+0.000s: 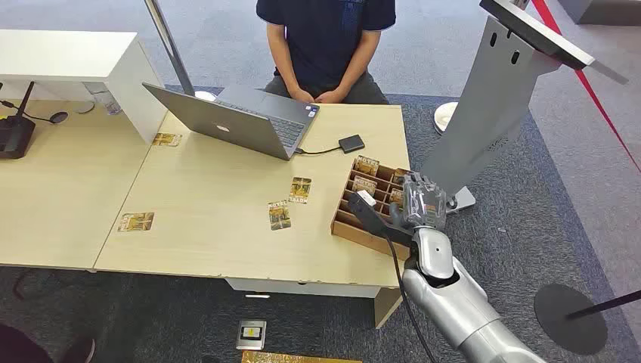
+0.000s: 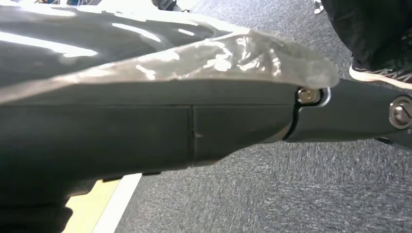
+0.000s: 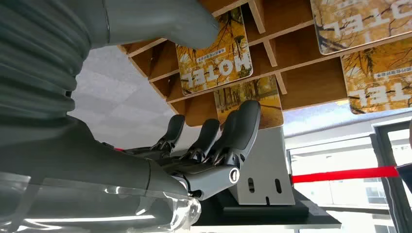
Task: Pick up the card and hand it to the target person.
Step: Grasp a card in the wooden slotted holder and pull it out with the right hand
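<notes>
Right hand: the right hand (image 1: 418,203) hangs over the near right end of the wooden card box (image 1: 344,224) at the table's right edge. In the right wrist view its dark fingers (image 3: 236,133) are spread and curve toward the slots, with the thick grey thumb (image 3: 165,19) on the opposite side of a card; nothing is gripped, and whether any fingertip touches a card cannot be told.

Left hand: the left wrist view looks along dark parts of the robot above grey carpet; only part of the hand is seen, so its state cannot be told.

Card: several yellow "HOTEL" cards stand upright in the box's slots. The nearest candidate is the card (image 3: 214,53) between thumb and fingers. Others lie loose on the table (image 1: 212,227), such as one (image 1: 300,190) near the middle.

Target person: a person in a dark shirt (image 1: 325,41) sits at the far side of the table, behind an open laptop (image 1: 234,119), hands together in the lap.

Step in hand: by my reading, the reach to the box; pick-up not yet made.

Next move: it calls for closing thumb and fingers on a single card's exposed edge, lifting it straight out of its slot without snagging the dividers, then carrying it across the table, past the laptop, to the person.
</notes>
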### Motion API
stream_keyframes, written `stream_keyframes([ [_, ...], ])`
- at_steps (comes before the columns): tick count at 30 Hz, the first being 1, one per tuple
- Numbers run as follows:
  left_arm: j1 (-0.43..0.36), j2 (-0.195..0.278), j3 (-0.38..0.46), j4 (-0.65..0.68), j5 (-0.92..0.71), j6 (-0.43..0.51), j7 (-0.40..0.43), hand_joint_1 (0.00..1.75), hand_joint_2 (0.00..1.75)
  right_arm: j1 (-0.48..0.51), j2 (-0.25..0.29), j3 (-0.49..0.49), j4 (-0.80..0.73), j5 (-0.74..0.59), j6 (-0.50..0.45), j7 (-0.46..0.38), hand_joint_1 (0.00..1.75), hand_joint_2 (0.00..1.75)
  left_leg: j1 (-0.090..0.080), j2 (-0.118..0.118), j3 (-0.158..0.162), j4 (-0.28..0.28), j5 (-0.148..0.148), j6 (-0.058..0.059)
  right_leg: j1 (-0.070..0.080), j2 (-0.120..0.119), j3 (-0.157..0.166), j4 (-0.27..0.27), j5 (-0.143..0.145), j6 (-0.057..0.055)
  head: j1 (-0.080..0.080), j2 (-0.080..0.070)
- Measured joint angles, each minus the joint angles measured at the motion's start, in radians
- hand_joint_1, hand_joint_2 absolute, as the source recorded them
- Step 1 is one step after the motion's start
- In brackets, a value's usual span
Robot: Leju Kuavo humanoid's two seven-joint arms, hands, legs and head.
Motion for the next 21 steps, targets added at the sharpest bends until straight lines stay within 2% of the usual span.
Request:
stream_keyframes([
  [7, 0.001, 0.0, 0.0, 0.0, 0.002, 0.002, 0.002, 0.0, 0.0, -0.001, 0.004, 0.001, 0.012, 0.004, 0.007, 0.006, 0.89, 1.75, 0.0, 0.0, 0.0, 0.0, 0.0, 0.0, 0.0, 0.0, 0.0, 0.0, 0.0, 0.0, 0.0, 0.0],
  [21, 0.002, 0.0, 0.0, 0.0, 0.024, 0.002, 0.002, 0.0, 0.0, -0.015, 0.011, 0.005, 0.038, 0.024, 0.026, 0.019, 0.9, 1.75, 0.0, 0.0, 0.0, 0.0, 0.0, 0.0, 0.0, 0.0, 0.0, 0.0, 0.0, 0.0, 0.0, 0.0],
])
